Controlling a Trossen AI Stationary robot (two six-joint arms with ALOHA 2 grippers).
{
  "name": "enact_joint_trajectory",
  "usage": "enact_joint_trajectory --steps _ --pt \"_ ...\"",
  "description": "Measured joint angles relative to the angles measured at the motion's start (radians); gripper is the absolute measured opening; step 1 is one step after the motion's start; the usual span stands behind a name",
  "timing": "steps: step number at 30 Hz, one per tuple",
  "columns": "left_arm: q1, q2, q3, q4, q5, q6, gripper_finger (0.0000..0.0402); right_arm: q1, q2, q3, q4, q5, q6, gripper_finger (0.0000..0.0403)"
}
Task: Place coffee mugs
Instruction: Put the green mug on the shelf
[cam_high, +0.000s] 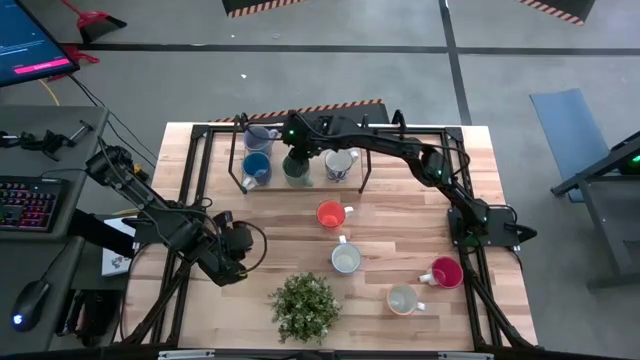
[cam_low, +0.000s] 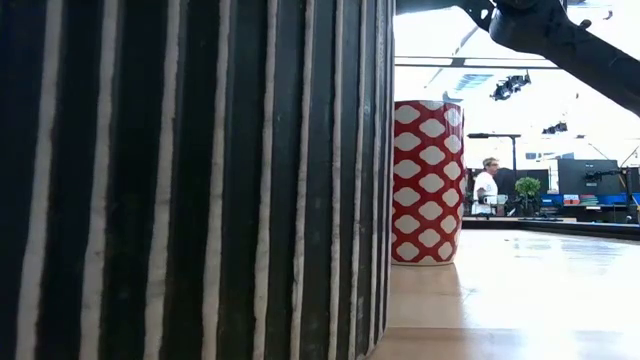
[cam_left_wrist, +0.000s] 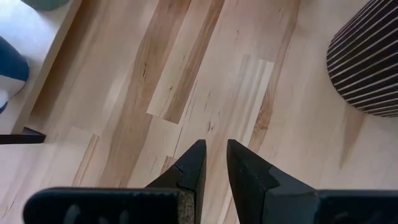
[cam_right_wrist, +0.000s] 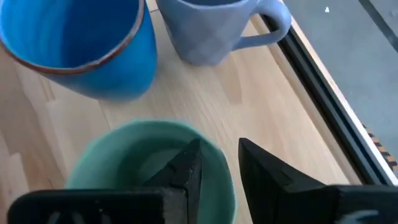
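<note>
Eight mugs show in the high view. Grey-blue (cam_high: 260, 137), blue (cam_high: 256, 168), green (cam_high: 296, 168) and white (cam_high: 340, 163) stand inside a black frame at the far side. Orange (cam_high: 331, 214), white (cam_high: 346, 259), red (cam_high: 445, 272) and cream (cam_high: 403, 299) stand upright on the open wood. My right gripper (cam_high: 295, 152) reaches over the frame and is part open at the green mug (cam_right_wrist: 143, 168). My left gripper (cam_high: 236, 256) hovers near the table's near left, part open, touching nothing (cam_left_wrist: 215, 149). My right gripper straddles the green mug's rim (cam_right_wrist: 222, 163), on the side away from the blue mug. One finger (cam_right_wrist: 189, 167) is inside the cup and the other (cam_right_wrist: 267, 174) outside, coming from above and pointing down. The mug is upright; whether its base is on the wood I cannot tell.
A leafy plant (cam_high: 305, 305) in a striped pot (cam_left_wrist: 367, 62) stands at the near edge, right of my left gripper, and fills the low view's left (cam_low: 200, 180). The black frame's bars (cam_high: 362, 170) fence the far mugs. The blue mug (cam_right_wrist: 74, 43) and grey-blue mug (cam_right_wrist: 211, 28) stand close beside the green one.
</note>
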Motion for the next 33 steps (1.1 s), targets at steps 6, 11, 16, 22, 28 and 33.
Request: enact_joint_trajectory --steps 6,11,16,22,28,33 --pt "0.0 0.0 0.0 0.0 -0.001 0.001 0.0055 0.018 -0.035 0.011 -0.106 -0.031 0.018 0.0085" --pt "0.0 0.0 0.0 0.0 -0.022 0.01 0.0055 0.049 -0.046 0.01 -0.201 -0.037 0.006 0.0085" --pt "0.0 0.0 0.0 0.0 -0.033 0.036 0.0055 0.08 -0.046 0.01 -0.216 -0.029 0.0 0.0085" --pt "0.0 0.0 0.0 -0.001 -0.044 0.037 0.0055 0.116 -0.046 0.009 -0.226 -0.037 0.0 0.0085" --pt "0.0 0.0 0.0 -0.001 -0.048 0.045 0.0055 0.148 -0.046 0.009 -0.219 -0.038 -0.001 0.0085" --pt "0.0 0.0 0.0 -0.001 -0.05 0.045 0.0055 0.164 -0.046 0.009 -0.219 -0.065 -0.011 0.0085"
